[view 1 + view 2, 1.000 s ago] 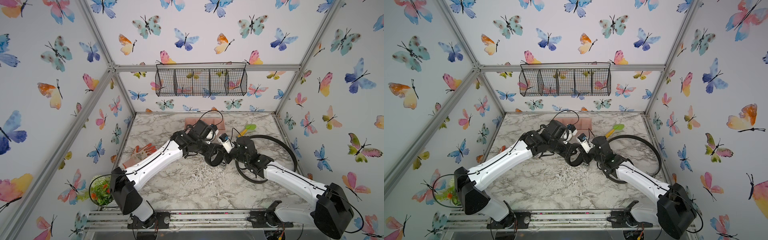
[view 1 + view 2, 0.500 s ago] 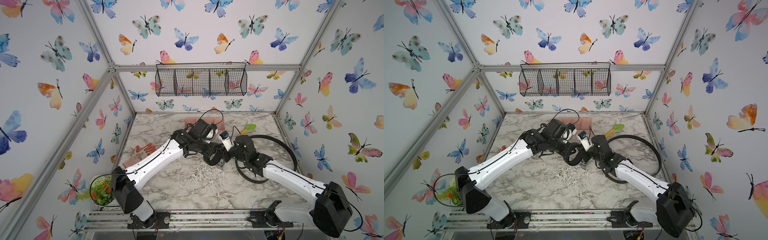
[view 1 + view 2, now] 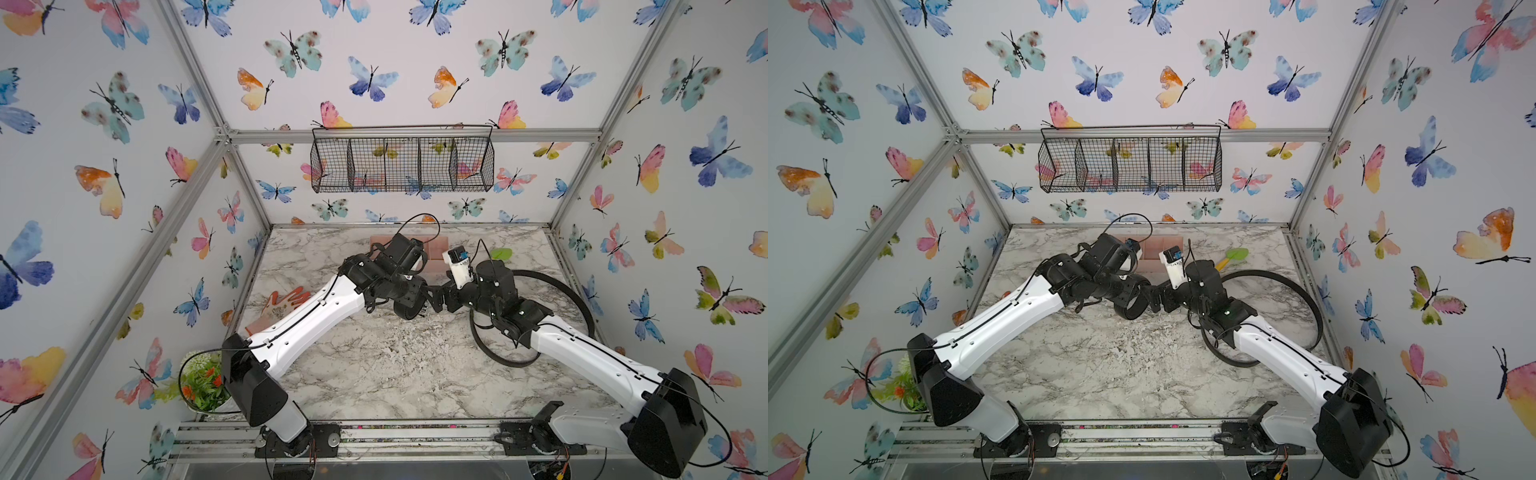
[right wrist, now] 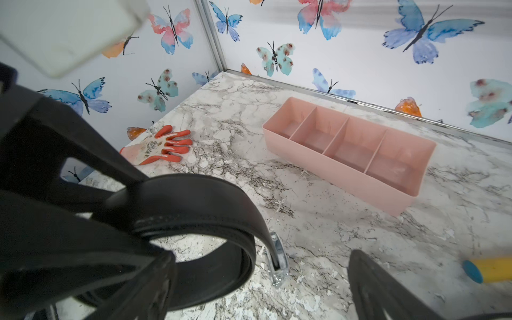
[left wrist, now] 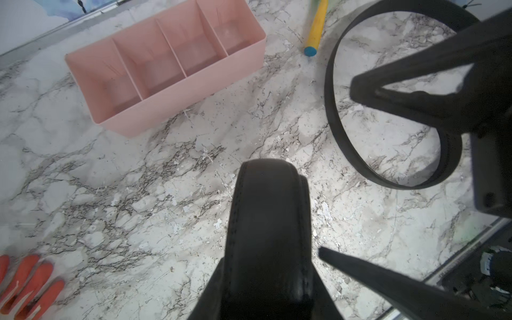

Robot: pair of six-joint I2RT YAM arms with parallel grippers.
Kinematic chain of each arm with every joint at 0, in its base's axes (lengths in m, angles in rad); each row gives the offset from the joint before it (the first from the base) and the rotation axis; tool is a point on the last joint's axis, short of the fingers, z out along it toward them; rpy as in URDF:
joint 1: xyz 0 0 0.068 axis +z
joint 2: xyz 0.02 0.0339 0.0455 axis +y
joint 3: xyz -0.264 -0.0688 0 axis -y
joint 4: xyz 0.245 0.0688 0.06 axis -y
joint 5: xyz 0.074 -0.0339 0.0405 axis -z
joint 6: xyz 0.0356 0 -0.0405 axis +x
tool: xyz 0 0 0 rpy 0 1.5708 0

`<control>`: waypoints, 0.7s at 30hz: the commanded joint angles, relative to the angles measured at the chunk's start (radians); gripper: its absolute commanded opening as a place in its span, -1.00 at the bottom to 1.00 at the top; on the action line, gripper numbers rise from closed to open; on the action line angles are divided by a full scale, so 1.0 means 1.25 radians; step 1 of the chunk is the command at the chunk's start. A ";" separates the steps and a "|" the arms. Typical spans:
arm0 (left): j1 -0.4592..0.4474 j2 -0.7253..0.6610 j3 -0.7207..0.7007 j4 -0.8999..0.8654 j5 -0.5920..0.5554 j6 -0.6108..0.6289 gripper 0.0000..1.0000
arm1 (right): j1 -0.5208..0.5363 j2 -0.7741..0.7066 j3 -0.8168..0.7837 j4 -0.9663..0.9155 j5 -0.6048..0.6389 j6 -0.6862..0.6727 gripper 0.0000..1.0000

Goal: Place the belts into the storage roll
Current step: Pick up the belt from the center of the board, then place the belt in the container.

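The left fingers are closed across a rolled belt over the middle of the bench, and the right fingers stand wide apart beside it, empty; the second belt lies as an open loop at 3 o'clock, the storage roll, all compartments bare, at 12 o'clock. The strap looks light, smooth and springy, so I judge the roll will uncoil unless pinched across all its wraps, near the silver buckle on its loose end. In both top views the left wrist covers much of the storage roll, the right arm part of the loop, whose buckle cannot be found
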 commanded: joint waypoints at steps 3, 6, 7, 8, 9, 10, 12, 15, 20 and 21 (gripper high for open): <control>0.088 -0.021 0.036 0.026 -0.086 -0.002 -0.68 | 0.000 -0.080 -0.024 -0.050 0.055 0.041 0.98; 0.136 -0.032 0.036 0.048 -0.100 0.007 -0.67 | 0.000 -0.116 -0.060 -0.048 0.055 0.056 0.98; 0.148 -0.034 0.039 0.054 -0.104 0.010 -0.67 | 0.000 -0.124 -0.067 -0.048 0.052 0.059 0.98; 0.162 -0.035 0.043 0.062 -0.107 0.014 -0.67 | 0.000 -0.133 -0.075 -0.050 0.051 0.060 0.98; 0.178 -0.035 0.044 0.072 -0.104 0.018 -0.67 | 0.000 -0.141 -0.080 -0.053 0.051 0.061 0.98; 0.191 -0.036 0.045 0.081 -0.095 0.023 -0.67 | 0.000 -0.145 -0.084 -0.057 0.052 0.061 0.98; 0.213 -0.031 0.055 0.102 -0.101 0.033 -0.67 | 0.000 -0.154 -0.090 -0.061 0.053 0.059 0.98; 0.240 -0.014 0.085 0.123 -0.108 0.050 -0.67 | 0.000 -0.161 -0.095 -0.063 0.056 0.054 0.98; 0.263 0.015 0.112 0.185 -0.118 0.071 -0.66 | 0.000 -0.166 -0.107 -0.060 0.060 0.048 0.98; 0.265 0.023 0.117 0.195 -0.117 0.074 -0.66 | 0.000 -0.167 -0.110 -0.058 0.060 0.047 0.98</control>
